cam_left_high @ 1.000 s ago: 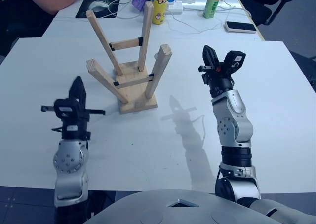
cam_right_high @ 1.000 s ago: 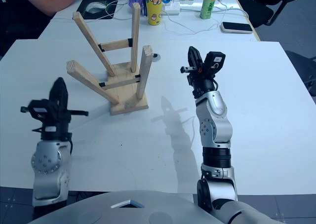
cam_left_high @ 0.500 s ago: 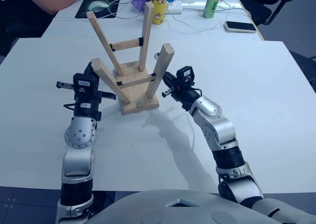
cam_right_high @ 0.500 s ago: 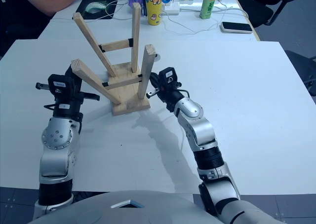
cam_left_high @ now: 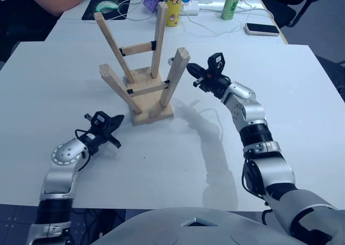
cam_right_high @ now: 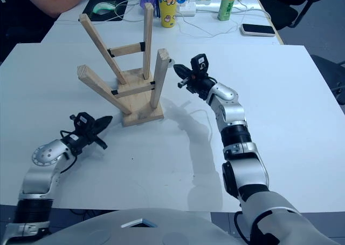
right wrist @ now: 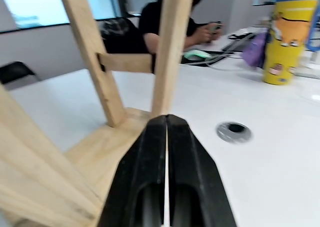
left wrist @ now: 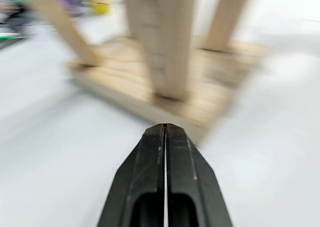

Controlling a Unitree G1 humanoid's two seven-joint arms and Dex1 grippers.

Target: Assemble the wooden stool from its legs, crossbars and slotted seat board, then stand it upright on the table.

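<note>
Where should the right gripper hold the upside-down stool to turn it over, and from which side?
Probably the nearest leg, above the crossbar, coming from the robot's right with the right gripper opened first. The stool rests on its seat board with legs up, so that leg's straight flat faces stand free.
</note>
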